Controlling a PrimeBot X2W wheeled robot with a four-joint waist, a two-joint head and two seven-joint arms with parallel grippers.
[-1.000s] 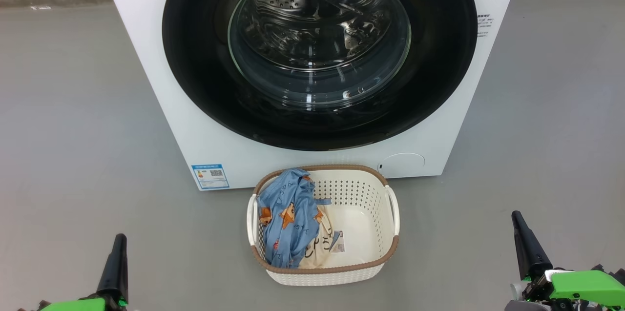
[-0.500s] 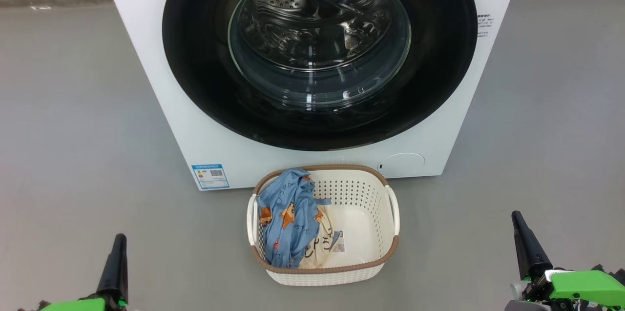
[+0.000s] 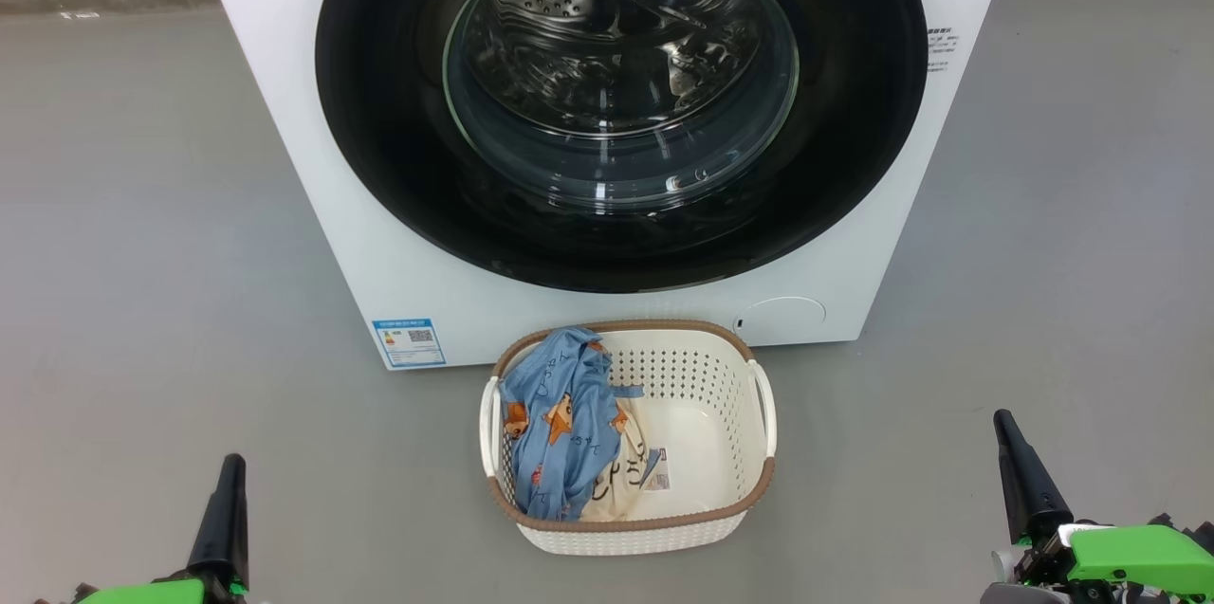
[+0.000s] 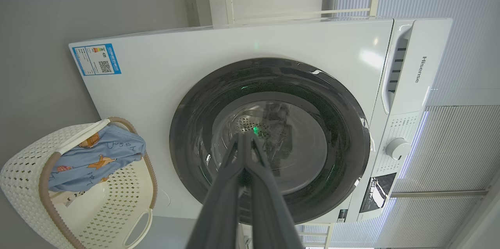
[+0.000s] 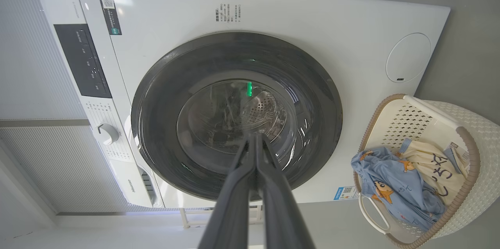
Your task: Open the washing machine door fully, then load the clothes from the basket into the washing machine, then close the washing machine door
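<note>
Washing machine door (image 3: 621, 101): shut, untouched. Clothes (image 3: 560, 424): heaped in the left half of the basket (image 3: 631, 525), which is set on the floor before the washing machine (image 3: 455, 301). Left gripper (image 3: 224, 509) and right gripper (image 3: 1020, 471): jaws pressed together, nothing held. No change is noted over the last second; door opening is judged not yet begun.

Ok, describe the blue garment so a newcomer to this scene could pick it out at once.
Find the big white washing machine; on the floor just in front sits a small cream basket with a brown rim. The light blue garment is bunched against its left side, partly over the cream garment. Orange cartoon prints set it apart from that one's black lettering.
</note>
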